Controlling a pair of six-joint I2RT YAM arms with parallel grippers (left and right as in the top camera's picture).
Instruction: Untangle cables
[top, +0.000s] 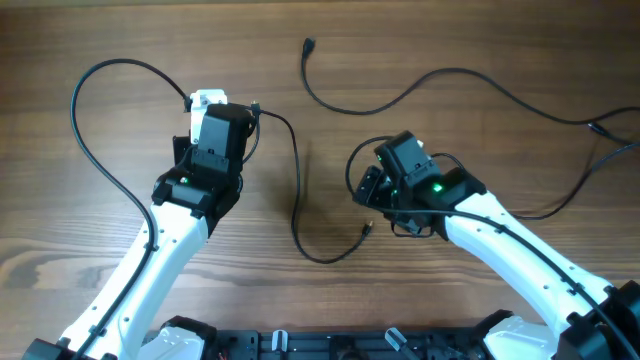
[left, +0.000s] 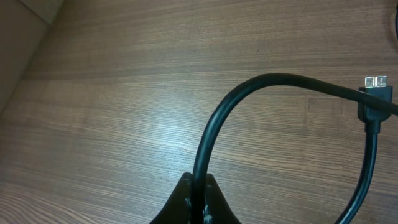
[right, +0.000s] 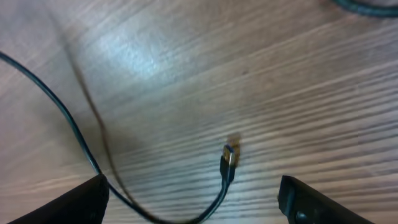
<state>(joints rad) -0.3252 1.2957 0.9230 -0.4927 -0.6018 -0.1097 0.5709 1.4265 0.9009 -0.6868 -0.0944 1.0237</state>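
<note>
My left gripper (left: 199, 182) is shut on a black cable (left: 214, 118) that rises from the jaws and arcs right toward a silver-tipped plug (left: 376, 81). In the overhead view the left gripper (top: 208, 101) sits left of centre. From it a thin cable (top: 297, 190) runs down and curls to a plug end (top: 366, 229). My right gripper (top: 366, 190) hangs just above that plug, open. In the right wrist view the gold-tipped plug (right: 229, 154) lies on the table between the spread fingers (right: 81, 200), untouched. Another cable (top: 450, 72) snakes across the back right.
Wood-grain table (top: 120, 260) all round. A black cord (top: 78, 110) loops out to the left of the left arm. More cords (top: 600, 150) trail off the right edge near the right arm.
</note>
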